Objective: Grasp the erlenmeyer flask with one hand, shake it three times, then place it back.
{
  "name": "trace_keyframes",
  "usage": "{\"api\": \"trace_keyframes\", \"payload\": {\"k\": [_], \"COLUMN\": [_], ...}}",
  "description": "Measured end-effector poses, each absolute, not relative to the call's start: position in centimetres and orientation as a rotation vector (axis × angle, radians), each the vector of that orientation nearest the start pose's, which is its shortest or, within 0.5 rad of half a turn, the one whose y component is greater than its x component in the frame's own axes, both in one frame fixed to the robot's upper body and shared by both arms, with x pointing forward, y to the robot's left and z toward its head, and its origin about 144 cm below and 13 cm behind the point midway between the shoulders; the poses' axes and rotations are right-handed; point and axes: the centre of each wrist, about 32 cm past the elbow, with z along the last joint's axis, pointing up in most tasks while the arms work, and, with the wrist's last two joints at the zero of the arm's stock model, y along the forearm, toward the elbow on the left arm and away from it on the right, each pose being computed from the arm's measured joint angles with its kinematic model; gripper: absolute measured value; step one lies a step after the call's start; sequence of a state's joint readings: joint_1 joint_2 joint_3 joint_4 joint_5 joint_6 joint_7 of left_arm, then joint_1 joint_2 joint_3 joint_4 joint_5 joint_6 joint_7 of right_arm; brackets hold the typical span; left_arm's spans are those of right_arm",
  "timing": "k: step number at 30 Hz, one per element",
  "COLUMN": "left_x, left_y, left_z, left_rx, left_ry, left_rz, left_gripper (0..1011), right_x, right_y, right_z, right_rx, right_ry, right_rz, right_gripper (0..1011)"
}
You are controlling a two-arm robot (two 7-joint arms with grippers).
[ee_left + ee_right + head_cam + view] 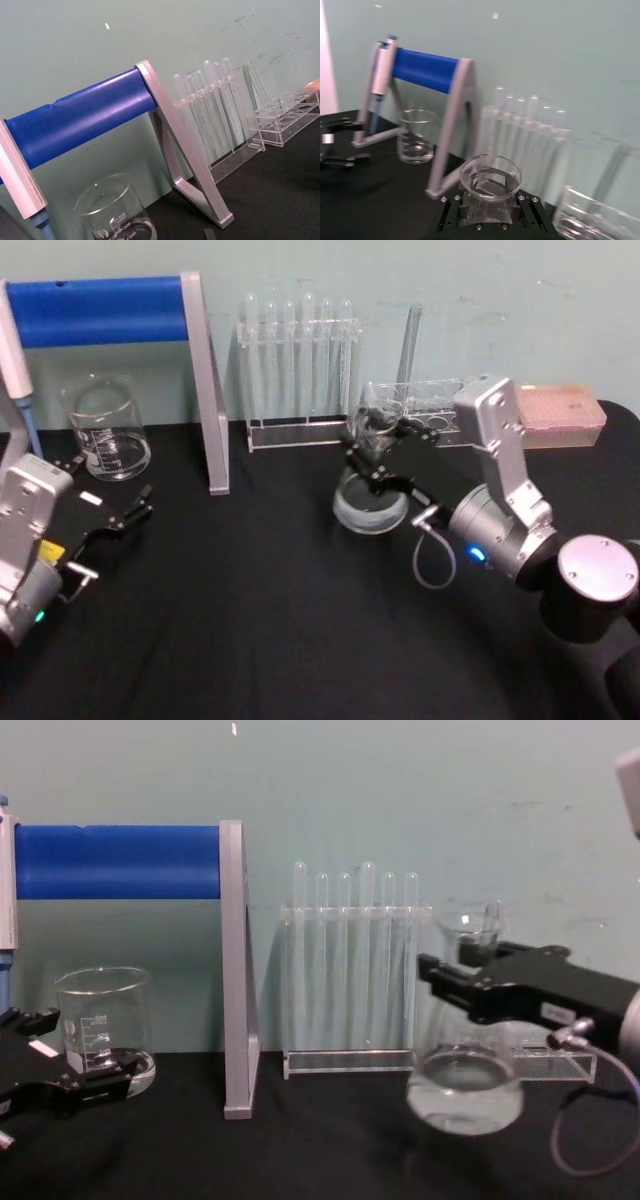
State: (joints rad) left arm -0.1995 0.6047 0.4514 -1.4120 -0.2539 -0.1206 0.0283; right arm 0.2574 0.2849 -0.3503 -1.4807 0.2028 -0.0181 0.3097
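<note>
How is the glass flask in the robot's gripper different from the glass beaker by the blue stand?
The erlenmeyer flask is conical with a narrow neck; the beaker is a wide-mouthed cylinder. The right gripper is clamped on the flask's neck; the beaker stands free near the parked left gripper. Both are clear glass.

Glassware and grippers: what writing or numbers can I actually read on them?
"500" and "400": white graduation numbers on the beaker.
Erlenmeyer flask: white print, too blurred to read.
Right gripper: small white label, too small to read.
</note>
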Motion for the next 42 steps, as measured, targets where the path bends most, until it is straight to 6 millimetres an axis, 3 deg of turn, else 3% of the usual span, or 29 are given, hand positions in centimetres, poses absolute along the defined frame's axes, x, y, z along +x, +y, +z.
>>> {"api": "trace_keyframes", "payload": {"k": [20,31,42], "left_x": [48.9,48.9,48.9], "left_y": [31.0,31.0,31.0], "left_z": [114.0,114.0,114.0], "left_rx": [0.305,0.304,0.304], "left_ry": [-0.285,-0.285,-0.285], "left_rz": [1.248,1.248,1.248], "left_gripper": [1001,1001,1001], "right_x": [53.9,53.7,52.6], "right_y": [-24.2,-23.7,-22.0], "right_z": [118.7,118.6,118.5], "right_rx": [-0.06,-0.055,-0.043], "right_ry": [-0.194,-0.188,-0.168], "right_rz": [-1.146,-1.125,-1.033], "right_gripper": [451,451,451]}}
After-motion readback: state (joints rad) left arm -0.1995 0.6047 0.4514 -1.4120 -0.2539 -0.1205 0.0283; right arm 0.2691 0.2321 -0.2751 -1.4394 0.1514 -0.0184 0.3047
